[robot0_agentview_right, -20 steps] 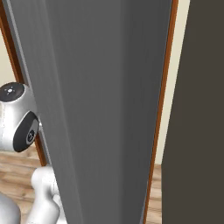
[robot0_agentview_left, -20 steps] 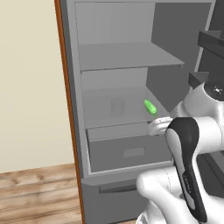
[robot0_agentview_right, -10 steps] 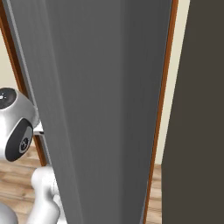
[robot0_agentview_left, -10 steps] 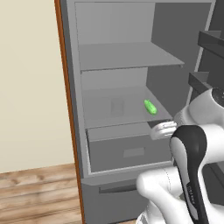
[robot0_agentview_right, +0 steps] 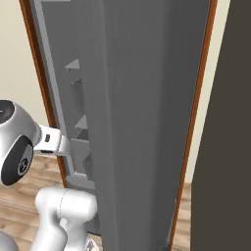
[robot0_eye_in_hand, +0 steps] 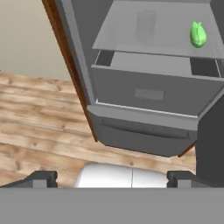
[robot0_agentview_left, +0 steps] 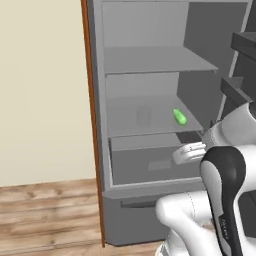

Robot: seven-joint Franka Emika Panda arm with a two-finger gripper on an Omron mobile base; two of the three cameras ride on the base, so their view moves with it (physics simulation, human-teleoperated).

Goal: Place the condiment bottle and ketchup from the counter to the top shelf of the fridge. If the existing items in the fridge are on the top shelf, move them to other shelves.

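The fridge (robot0_agentview_left: 100, 125) stands open in front of me, its inside plain grey. Its uppermost shelf in view (robot0_agentview_left: 155, 60) is bare. A small green thing (robot0_agentview_left: 180, 117) lies on the shelf below it (robot0_agentview_left: 130, 127), right of the middle and just above the drawer (robot0_agentview_left: 150, 162). In the hand view the same green thing (robot0_eye_in_hand: 197, 34) lies at the upper right. My gripper (robot0_eye_in_hand: 113, 179) is open, its fingertips (robot0_eye_in_hand: 41, 178) far apart and nothing between them, low before the drawer (robot0_eye_in_hand: 148, 94). The condiment bottle, the ketchup and the counter are out of view.
The open fridge door (robot0_agentview_right: 147, 122) stands edge-on at the right with its bins (robot0_agentview_right: 81, 127) facing in. My arm (robot0_agentview_left: 225, 190) rises before the fridge's lower right. A faint pale shape (robot0_agentview_left: 144, 116) stands mid-shelf. Wood floor (robot0_eye_in_hand: 39, 113) lies left of the fridge, beside a cream wall (robot0_agentview_left: 40, 90).
My arm has sunk a little in front of the fridge. The gripper has stayed open and the green thing has not moved.
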